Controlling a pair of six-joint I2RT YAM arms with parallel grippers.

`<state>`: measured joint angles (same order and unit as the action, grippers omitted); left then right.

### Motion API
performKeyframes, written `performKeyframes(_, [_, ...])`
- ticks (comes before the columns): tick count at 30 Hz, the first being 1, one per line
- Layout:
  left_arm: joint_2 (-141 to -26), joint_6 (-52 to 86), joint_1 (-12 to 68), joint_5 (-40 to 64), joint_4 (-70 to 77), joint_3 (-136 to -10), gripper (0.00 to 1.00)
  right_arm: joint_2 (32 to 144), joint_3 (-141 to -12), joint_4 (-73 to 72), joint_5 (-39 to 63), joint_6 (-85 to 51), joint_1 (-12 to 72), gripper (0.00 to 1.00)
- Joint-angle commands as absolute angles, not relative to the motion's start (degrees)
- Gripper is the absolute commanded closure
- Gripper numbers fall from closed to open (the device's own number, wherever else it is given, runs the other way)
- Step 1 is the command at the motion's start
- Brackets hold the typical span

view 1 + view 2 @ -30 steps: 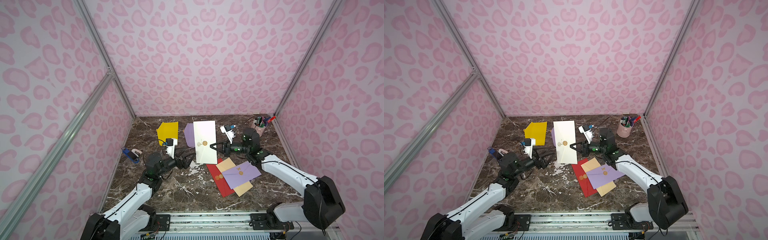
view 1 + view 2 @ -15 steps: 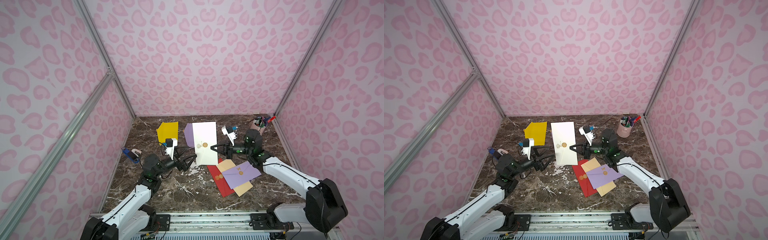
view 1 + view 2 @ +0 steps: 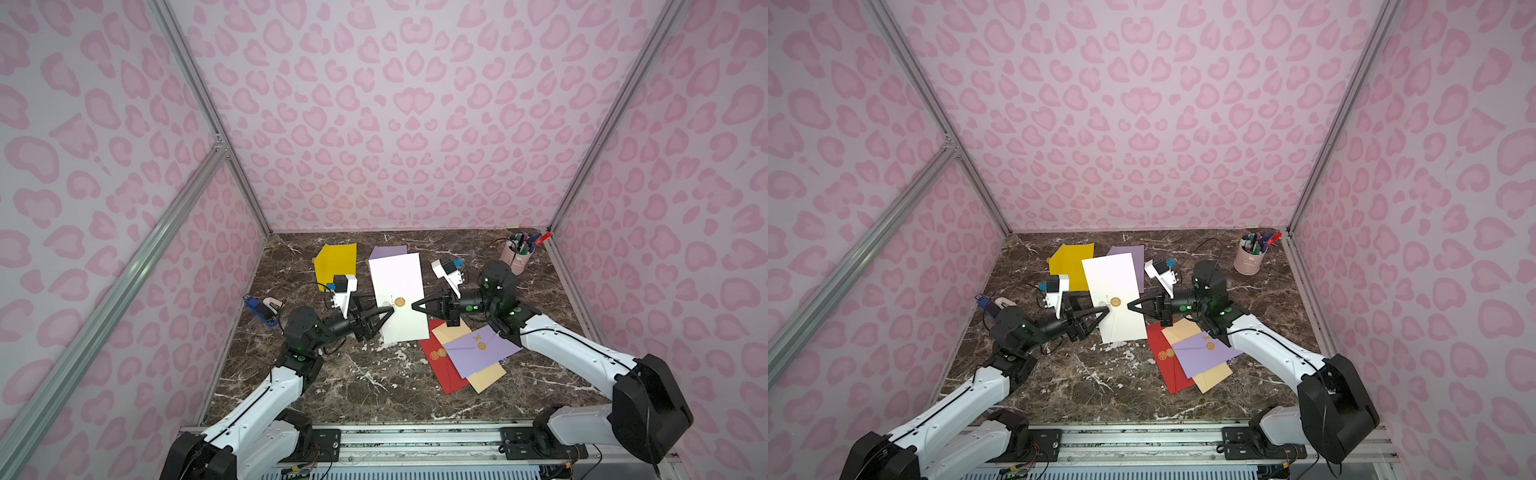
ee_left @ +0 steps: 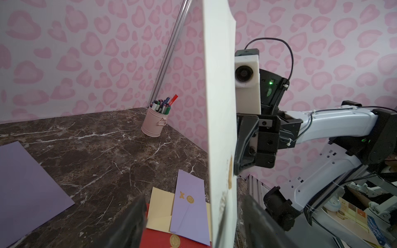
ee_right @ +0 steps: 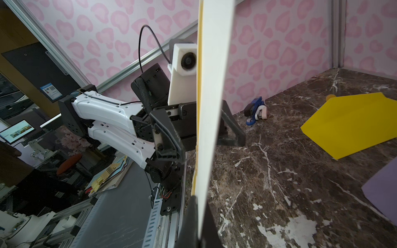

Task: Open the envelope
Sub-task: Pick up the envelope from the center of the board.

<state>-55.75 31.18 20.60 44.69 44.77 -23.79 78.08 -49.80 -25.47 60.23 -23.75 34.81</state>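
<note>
White envelope (image 3: pixel 398 286) held upright over the middle of the worktop (image 3: pixel 365 386), its gold seal (image 3: pixel 400 302) visible in both top views. The right jaws are pressed together on one side edge, pinching it. The left jaws stand spread astride the opposite edge, level with the seal.

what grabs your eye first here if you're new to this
A white envelope with a gold seal is held upright at the middle of the marble table, pinched by the right end effector while the left end effector straddles its opposite edge, jaws apart. Around it, loud pink heart-print walls.
</note>
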Motion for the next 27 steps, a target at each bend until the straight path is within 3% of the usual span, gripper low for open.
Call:
performKeyframes(1, [-55.7,30.9,21.0,46.9,46.9,-24.3,0.51,78.6,-50.9,-24.7,61.1,-22.0,35.0,1.00])
performKeyframes(5, [-55.7,30.9,21.2,47.0,46.7,-24.6,0.77,79.1,-51.7,-23.3,61.0,-21.0,35.1,1.00])
performKeyframes(11, [-55.6,30.8,21.2,46.8,46.4,-24.7,0.94,79.3,-51.7,-22.9,61.1,-20.6,35.1,1.00])
performKeyframes(18, [-55.9,30.4,21.2,46.3,45.3,-24.9,0.96,79.6,-52.2,-22.1,61.3,-20.1,35.1,0.99])
performKeyframes(21, [-56.4,29.8,21.3,46.0,44.0,-25.3,0.96,79.3,-53.2,-19.9,61.3,-18.5,35.1,0.89])
performKeyframes(27, [-58.3,29.2,21.8,46.8,42.6,-26.3,0.96,78.9,-56.6,-14.9,61.0,-14.4,35.0,0.81])
